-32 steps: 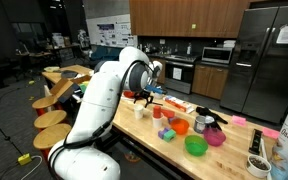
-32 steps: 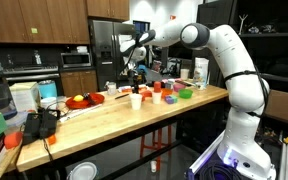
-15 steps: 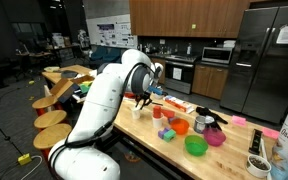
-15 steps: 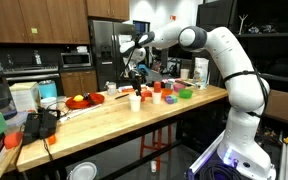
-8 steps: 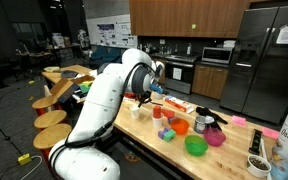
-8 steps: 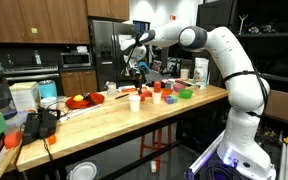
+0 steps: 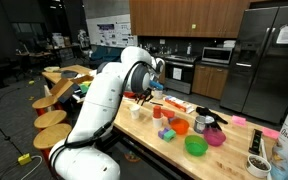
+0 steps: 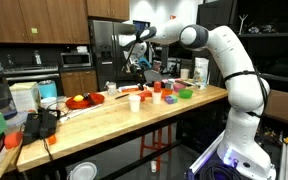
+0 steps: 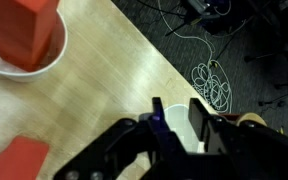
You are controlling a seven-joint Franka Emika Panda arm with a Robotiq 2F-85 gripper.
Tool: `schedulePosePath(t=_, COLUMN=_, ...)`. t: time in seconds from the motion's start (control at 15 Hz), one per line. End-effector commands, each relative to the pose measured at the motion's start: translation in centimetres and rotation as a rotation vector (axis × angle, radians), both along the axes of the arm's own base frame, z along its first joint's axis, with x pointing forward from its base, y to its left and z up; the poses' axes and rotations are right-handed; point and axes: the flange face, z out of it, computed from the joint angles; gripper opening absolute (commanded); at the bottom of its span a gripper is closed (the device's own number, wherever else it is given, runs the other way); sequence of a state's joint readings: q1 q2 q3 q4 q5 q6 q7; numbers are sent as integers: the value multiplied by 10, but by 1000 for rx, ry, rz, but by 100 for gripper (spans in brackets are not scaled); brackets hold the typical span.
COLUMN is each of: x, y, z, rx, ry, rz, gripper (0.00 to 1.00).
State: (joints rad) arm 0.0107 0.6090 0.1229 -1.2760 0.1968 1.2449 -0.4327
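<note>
Hovering above the wooden table (image 9: 114,70), the gripper (image 9: 179,118) enters from the bottom of the wrist view, pointing down. Claw state: jaws partly apart, two dark fingers (image 9: 157,112) with a pale gap between them. Something bluish sits against the inner face of one finger, too blurred to identify.

Nearest thing is an empty white cup, just beyond the fingertips; another white cup is up and left of the gripper in the wrist view and well apart from the fingers. An orange block (image 9: 24,22) stands in that second cup, sticking up past the rim. A red block (image 9: 12,160) lies flat on the table below the cup in that view, apart from it. The table edge runs diagonally on the far side of the gripper from the cup. Beyond it is dark floor with a white cable coil (image 9: 212,85).

In both exterior views the gripper (image 7: 144,96) (image 8: 137,66) hangs above the empty cup (image 7: 137,112) (image 8: 135,100), slightly off to one side, with the white arm (image 8: 219,50) arching over the table.

Further along the table from the cup are a green bowl (image 7: 196,146) and a pink bowl (image 7: 215,137), just beside each other and well apart from the cup. On the opposite side of the cup, in an exterior view, is a red plate (image 8: 82,100).
</note>
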Motion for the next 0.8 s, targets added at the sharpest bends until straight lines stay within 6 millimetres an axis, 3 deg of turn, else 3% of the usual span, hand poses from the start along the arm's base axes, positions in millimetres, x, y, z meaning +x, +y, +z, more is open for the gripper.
schedulePosePath(t=0.0, x=-15, y=-12, z=51, rx=-81, ry=1, rz=-38, gripper=64)
schedulePosePath(t=0.2, x=-28, y=-22, z=85, rx=-129, ry=15, rz=-80, gripper=85)
schedulePosePath(t=0.33, x=-34, y=-27, z=95, rx=-145, ry=52, rz=-127, gripper=98)
schedulePosePath(t=0.73, x=-39, y=-27, z=91, rx=-130, ry=163, rz=-309, gripper=100)
